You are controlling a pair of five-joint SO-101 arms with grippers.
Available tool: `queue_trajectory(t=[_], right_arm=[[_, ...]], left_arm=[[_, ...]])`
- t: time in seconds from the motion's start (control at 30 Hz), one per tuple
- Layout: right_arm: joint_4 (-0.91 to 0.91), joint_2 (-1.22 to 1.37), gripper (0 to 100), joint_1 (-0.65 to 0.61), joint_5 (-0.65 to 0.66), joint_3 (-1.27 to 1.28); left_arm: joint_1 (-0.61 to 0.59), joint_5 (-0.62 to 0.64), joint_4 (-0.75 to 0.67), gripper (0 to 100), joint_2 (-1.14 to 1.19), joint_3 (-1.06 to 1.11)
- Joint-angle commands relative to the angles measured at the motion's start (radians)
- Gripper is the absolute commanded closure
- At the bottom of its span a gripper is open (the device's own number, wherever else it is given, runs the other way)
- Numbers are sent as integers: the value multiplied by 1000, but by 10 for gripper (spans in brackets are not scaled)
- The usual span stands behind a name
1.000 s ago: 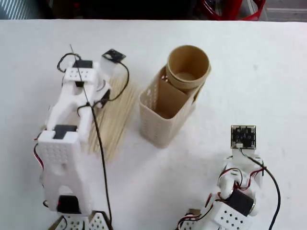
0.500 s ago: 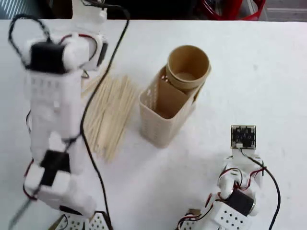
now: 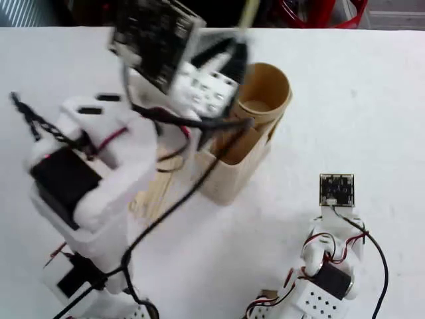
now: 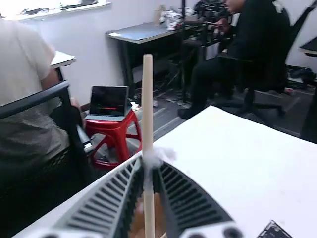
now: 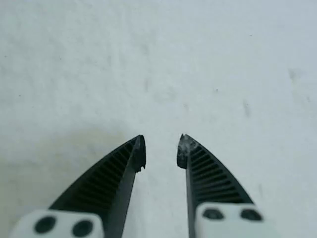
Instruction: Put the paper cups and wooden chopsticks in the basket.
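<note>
My left gripper (image 4: 148,161) is shut on one wooden chopstick (image 4: 147,99), which stands up between the fingers. In the high view this arm is raised high, its gripper (image 3: 224,48) just above and left of the stacked paper cups (image 3: 260,93), with the chopstick (image 3: 250,12) poking past the table's far edge. The cups stand in the far end of the cream basket (image 3: 232,179). Several more chopsticks (image 3: 154,191) lie on the table left of the basket, mostly hidden by the arm. My right gripper (image 5: 161,148) hangs open over bare table.
The right arm (image 3: 330,262) rests at the front right of the white table (image 3: 352,100), well away from the basket. A red stool (image 3: 319,13) and dark furniture stand beyond the table's far edge.
The left arm has risen off the chopstick pile and swung right toward the basket, carrying a chopstick. The right arm has not moved.
</note>
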Motion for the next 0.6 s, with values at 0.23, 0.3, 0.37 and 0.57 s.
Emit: queue_trajectory(t=[0.23, 0.3, 0.37, 0.57], right_arm=[[-18, -8, 885, 10, 6, 9], [-18, -8, 885, 10, 6, 9], [-18, -8, 885, 10, 6, 9], [-18, -8, 885, 10, 6, 9]], left_arm=[[-41, -29, -219, 976, 265, -29], [-67, -28, -201, 976, 289, -29], [-76, -28, -184, 976, 291, -29], [-71, -26, -147, 910, 291, -29]])
